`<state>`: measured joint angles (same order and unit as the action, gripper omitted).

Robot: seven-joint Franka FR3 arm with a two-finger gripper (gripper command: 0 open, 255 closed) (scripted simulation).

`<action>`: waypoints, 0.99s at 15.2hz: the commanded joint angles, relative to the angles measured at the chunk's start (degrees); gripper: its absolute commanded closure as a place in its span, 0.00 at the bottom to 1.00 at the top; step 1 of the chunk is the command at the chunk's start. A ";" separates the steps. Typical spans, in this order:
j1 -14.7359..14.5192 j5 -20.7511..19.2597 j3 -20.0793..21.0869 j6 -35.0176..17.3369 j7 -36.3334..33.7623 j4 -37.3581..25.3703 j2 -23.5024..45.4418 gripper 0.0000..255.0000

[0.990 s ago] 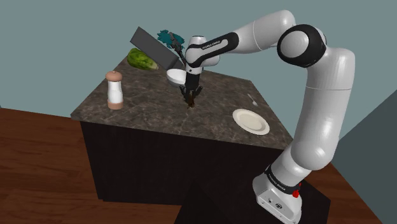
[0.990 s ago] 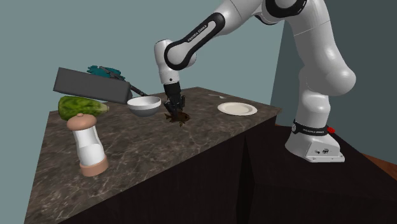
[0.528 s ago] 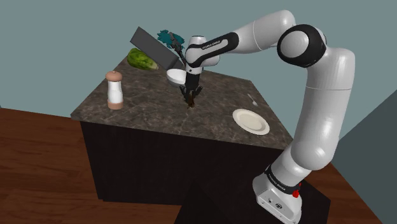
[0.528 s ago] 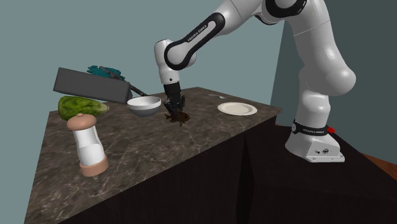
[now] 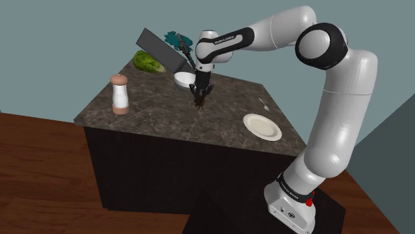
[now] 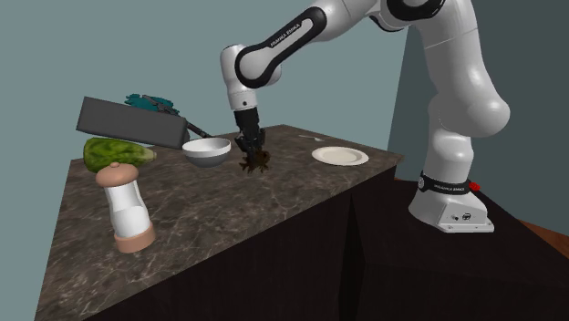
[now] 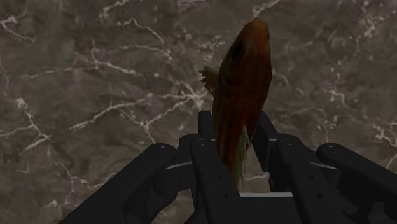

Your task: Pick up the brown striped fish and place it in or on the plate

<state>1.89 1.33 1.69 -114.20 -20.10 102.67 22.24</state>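
Observation:
The brown striped fish [image 7: 242, 83] hangs clasped between my gripper's [image 7: 235, 137] two black fingers, head pointing away over the dark marbled counter [image 7: 95, 95]. In the shoulder view the gripper [image 5: 201, 97] holds the fish [image 5: 199, 102] just above the counter, in front of a white bowl [image 5: 184, 80]. In the second exterior view the fish [image 6: 254, 163] dangles below the gripper [image 6: 249, 151], clear of the surface. The cream plate [image 5: 262, 126] lies flat near the counter's corner toward the stand; it also appears as the plate [image 6: 340, 156] at the second exterior view's right.
A white and tan grinder [image 5: 120, 94] stands at the counter's near left corner. A green melon-like thing [image 5: 149, 63], a tilted dark box [image 5: 160, 50] and a teal object [image 5: 177, 40] crowd the back. A small pale utensil [image 5: 265, 104] lies beyond the plate.
The gripper has risen with the fish, lifting it off the counter where it lay before. The upper arm has swung slightly higher.

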 commanded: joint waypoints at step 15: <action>2.80 -0.24 -1.70 3.80 4.26 7.49 -11.17 1.00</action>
<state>4.11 1.16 0.38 -110.23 -16.81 108.26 12.79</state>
